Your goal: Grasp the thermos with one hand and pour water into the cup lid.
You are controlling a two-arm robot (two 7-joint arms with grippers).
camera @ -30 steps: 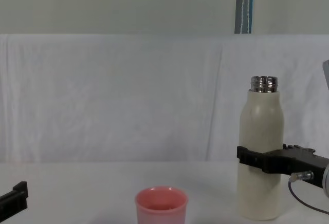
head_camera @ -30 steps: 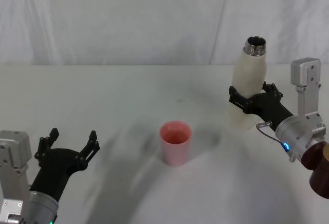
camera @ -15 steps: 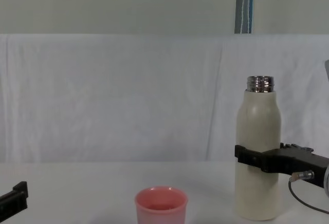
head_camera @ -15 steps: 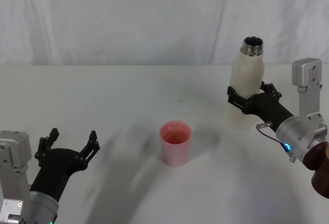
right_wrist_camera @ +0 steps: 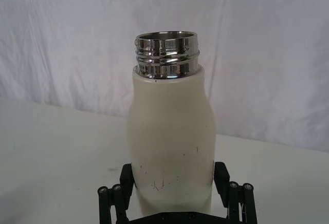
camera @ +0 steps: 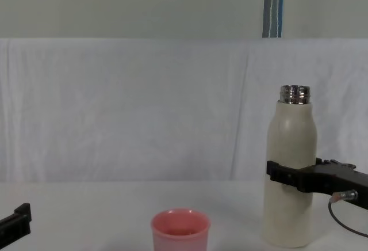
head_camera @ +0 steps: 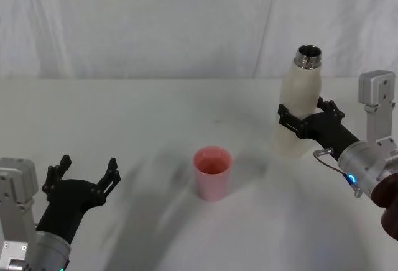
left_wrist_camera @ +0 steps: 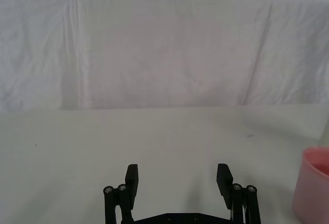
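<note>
Your right gripper point(head_camera: 303, 124) is open around the unlabelled thermos point(head_camera: 299, 101) at frame right; your left gripper point(head_camera: 83, 176) sits open at lower left, cup lid point(head_camera: 212, 173) at centre.

Bench point(head_camera: 124, 115), as I see it from the head camera: a plain white surface meeting a white cloth backdrop point(head_camera: 155, 22) at its far edge. Two things stand on it. The cup lid point(head_camera: 212, 173) sits upright near the middle, well apart from both sets of jaws. The thermos point(head_camera: 300, 106) stands upright between the right jaws, base apparently on the bench.
</note>
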